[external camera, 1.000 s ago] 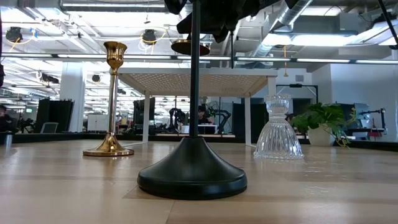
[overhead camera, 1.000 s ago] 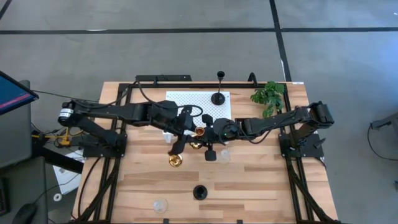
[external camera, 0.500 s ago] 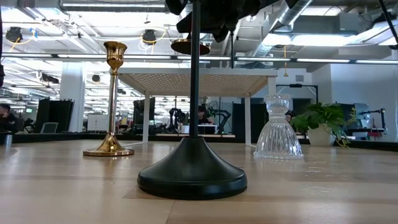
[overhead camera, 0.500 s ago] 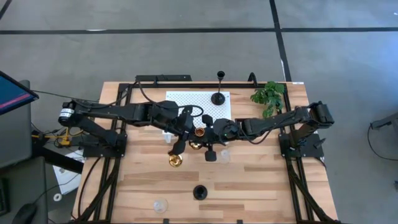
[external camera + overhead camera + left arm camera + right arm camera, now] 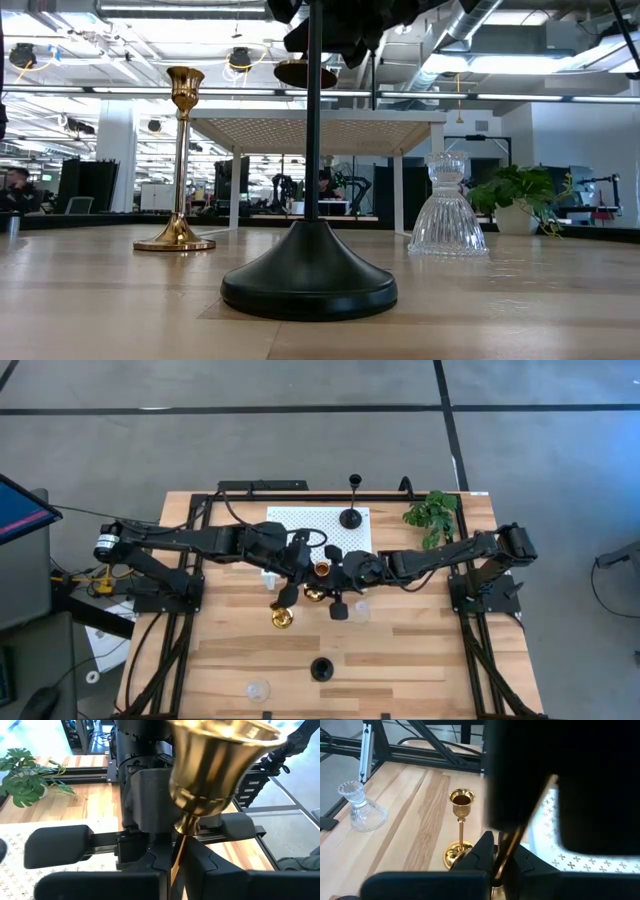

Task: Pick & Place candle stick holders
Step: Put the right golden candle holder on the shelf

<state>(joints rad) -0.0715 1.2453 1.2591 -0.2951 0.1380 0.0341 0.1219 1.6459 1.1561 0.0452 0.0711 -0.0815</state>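
Observation:
A gold candle stick holder hangs in the air between my two grippers, just in front of the white platform. My left gripper comes from the left and my right gripper from the right, both shut on its stem. The second gold holder stands on its base on the table. A clear holder stands beside the grippers and another at the near edge. One black holder stands near the front and another on the platform. My left gripper pinches the thin gold stem between its two fingers, below the cup. The fingers come level from the table's left and lie across the stem. The holder is clear of the table, its base hanging free. My right gripper pinches the same gold stem between its two fingers. The fingers come roughly level from the table's right and lie across the stem. My left gripper stands close in front of it, and the holder is clear of the table.
A green potted plant stands at the far right corner. The platform stands on legs at the table's far middle. In the low view the black holder is nearest, with the gold one and a clear one behind.

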